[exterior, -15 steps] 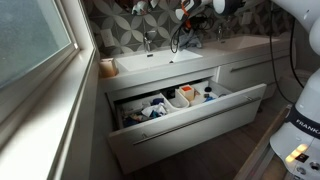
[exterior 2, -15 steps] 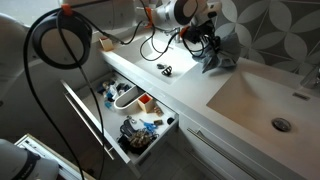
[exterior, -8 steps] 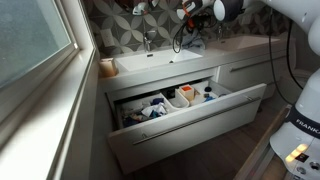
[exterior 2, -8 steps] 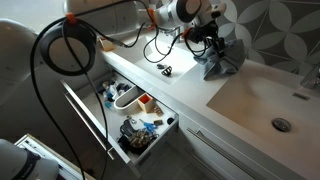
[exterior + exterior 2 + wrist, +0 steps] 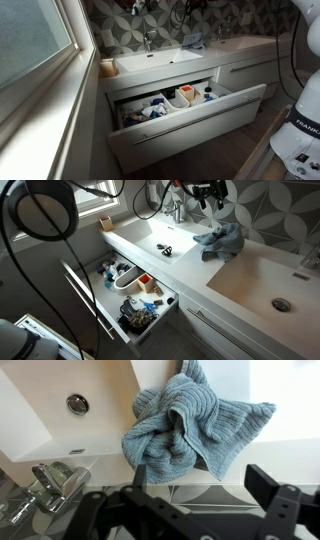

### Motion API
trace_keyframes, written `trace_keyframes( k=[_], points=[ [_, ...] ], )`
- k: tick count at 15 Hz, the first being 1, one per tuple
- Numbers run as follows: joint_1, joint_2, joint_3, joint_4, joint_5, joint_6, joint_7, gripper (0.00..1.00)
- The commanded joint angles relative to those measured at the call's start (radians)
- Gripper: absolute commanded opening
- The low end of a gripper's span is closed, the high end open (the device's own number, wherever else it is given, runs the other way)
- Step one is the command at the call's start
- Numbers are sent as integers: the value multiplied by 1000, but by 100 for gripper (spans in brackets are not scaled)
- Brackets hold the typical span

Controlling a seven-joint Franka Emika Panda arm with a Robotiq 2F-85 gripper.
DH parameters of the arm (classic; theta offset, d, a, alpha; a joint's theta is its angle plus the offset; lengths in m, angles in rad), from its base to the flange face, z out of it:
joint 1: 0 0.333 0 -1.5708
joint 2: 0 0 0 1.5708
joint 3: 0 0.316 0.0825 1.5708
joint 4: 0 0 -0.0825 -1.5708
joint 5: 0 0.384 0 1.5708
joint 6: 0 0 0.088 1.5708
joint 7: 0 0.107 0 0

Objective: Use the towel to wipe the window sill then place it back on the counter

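The blue-grey towel (image 5: 190, 425) lies crumpled on the white counter (image 5: 170, 232) between the two sinks, also visible in an exterior view as a towel (image 5: 222, 242) beside the near basin. My gripper (image 5: 204, 482) hangs above it, open, with nothing between its black fingers (image 5: 268, 486). In an exterior view the gripper (image 5: 208, 192) is up against the patterned wall tiles, well clear of the towel. The window sill (image 5: 40, 120) runs along the left below the window, far from the gripper.
A wide drawer (image 5: 185, 105) full of toiletries stands pulled out under the counter. Faucets (image 5: 55, 480) rise behind each sink (image 5: 265, 285). A small dark object (image 5: 165, 249) lies in the left sink and a cup (image 5: 104, 223) sits on the counter. Cables hang near the arm.
The gripper opened and let go of the towel, then rose straight up toward the tiled wall. The towel stays crumpled on the counter.
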Motion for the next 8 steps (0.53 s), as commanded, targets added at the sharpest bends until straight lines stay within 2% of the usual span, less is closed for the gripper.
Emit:
trace_keyframes(
  k=[1,4,5,8],
  points=[
    [9,-84,47,-41,19,-149,-151,100],
    [27,-125,72,-55,6,-261,-265,100],
    [17,-79,54,-7,0,-213,-196,100],
    [21,-81,56,-7,0,-221,-201,100]
  ],
)
